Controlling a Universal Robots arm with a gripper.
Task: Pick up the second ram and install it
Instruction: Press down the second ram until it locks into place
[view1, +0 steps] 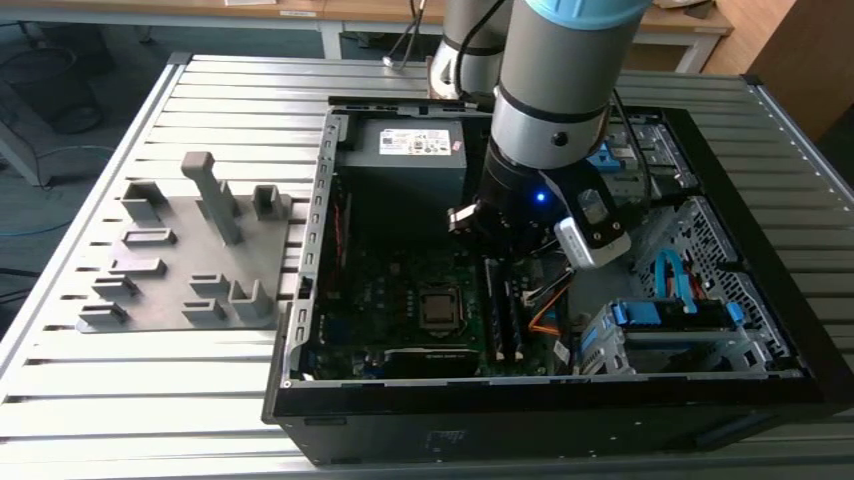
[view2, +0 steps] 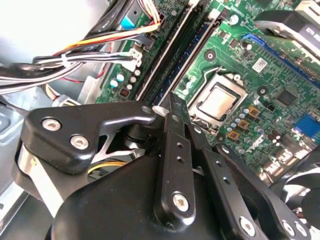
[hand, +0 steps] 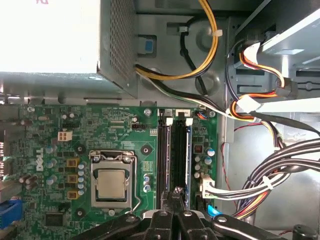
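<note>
The second ram (hand: 179, 155) sits lengthwise in the memory slots (hand: 174, 150) of the green motherboard (hand: 100, 145), just beside the processor socket (hand: 112, 182); in both wrist views it appears as a dark strip lying in the slot, though whether it is fully seated cannot be told. The gripper (hand: 176, 197) stands directly over one end of that strip, its two fingers (view2: 175, 135) pressed together into a narrow point that bears down on or just above the stick's top edge; they pinch nothing.

The arm (view1: 561, 90) comes down nearly upright into the open computer case (view1: 534, 400), its wrist lit by a small blue light, with the grey camera housing (view1: 590, 228) hanging off the side toward the drive bay. Beyond the memory slots, away from the processor socket, bundles of cables (hand: 260, 185) in yellow, orange, black and white run toward the power supply (view1: 400, 150) and the blue drive brackets (view1: 667, 305).

The case lies on its side on a slatted metal table (view1: 160, 400). On the table, at the exterior view's left of the case, rests a grey fixture plate (view1: 187, 250) with upright posts and blocks. Past the table edge are a blue-grey floor and the legs of wooden desks (view1: 327, 20).
</note>
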